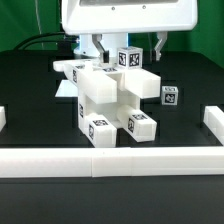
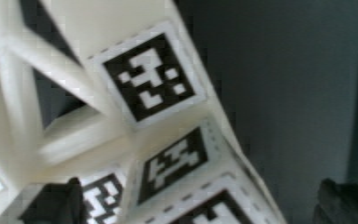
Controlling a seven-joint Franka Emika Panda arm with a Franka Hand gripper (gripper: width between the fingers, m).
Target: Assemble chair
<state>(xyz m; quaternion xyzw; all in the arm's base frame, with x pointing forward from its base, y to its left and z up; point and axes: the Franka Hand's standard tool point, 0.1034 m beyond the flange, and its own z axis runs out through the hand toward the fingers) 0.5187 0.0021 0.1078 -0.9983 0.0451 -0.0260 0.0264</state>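
Observation:
The chair (image 1: 108,100) stands partly joined in the middle of the black table, a blocky white structure with black-and-white tags on its faces. Its top tagged block (image 1: 128,58) sits right under my gripper (image 1: 128,47), which hangs from the arm at the back. In the wrist view a white tagged part of the chair (image 2: 149,85) fills the left side of the picture. It lies between my gripper's (image 2: 197,205) two dark fingers (image 2: 51,203), which stand wide apart, with a gap beside the far finger. The gripper is open.
A loose white tagged part (image 1: 170,95) lies to the exterior view's right of the chair. More white parts (image 1: 74,68) lie at the rear left. The low white border wall (image 1: 110,160) runs along the front, with ends at both sides.

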